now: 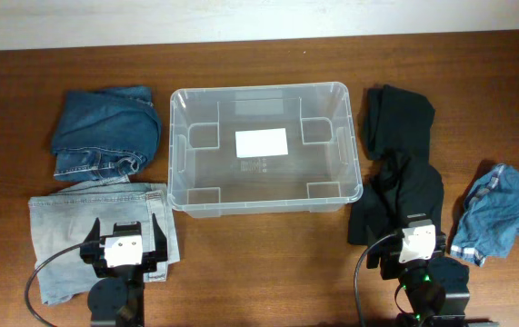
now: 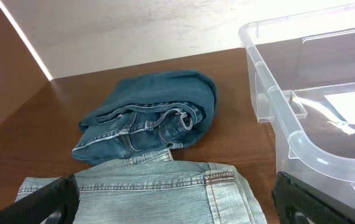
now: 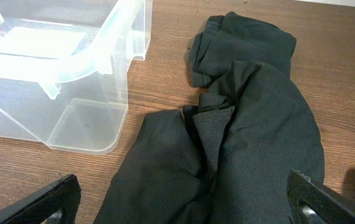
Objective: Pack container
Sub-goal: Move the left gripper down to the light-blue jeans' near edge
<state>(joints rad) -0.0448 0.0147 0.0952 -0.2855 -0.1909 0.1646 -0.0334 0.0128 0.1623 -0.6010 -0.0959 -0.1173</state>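
End effector status: left end effector (image 2: pixel 177 208) at 7 o'clock on the table (image 1: pixel 259 272), fingers spread wide, nothing between them. It sat over the near edge of the light denim jeans (image 1: pixel 64 241); couldn't tell if it touched. Right end effector (image 3: pixel 186 208) at 5 o'clock, also spread and holding nothing, over the near end of the black garment (image 3: pixel 258 124).

Further out:
- dark blue jeans (image 1: pixel 104 132), bundled, at 12 o'clock from the left end effector, just beyond the light pair
- black garment ran up toward 12 o'clock from the right end effector, its edge close by the bin's right wall
- light blue garment (image 1: pixel 500 213) at 2 o'clock from the right one, crumpled

The container (image 1: pixel 175 145) sat mid-table, upright, nothing in it, white label (image 1: pixel 261 143) showing through the floor. It was at 1 o'clock from the left end effector and 11 o'clock from the right.

Handling guess: the bin looked like thin clear plastic, so light, fairly stiff and slick. It could skate if nudged. If it needs shifting, pinch the rolled rim on a long side, not the smooth wall. The clothes are limp, so grab a bunched fold, not a flat layer.
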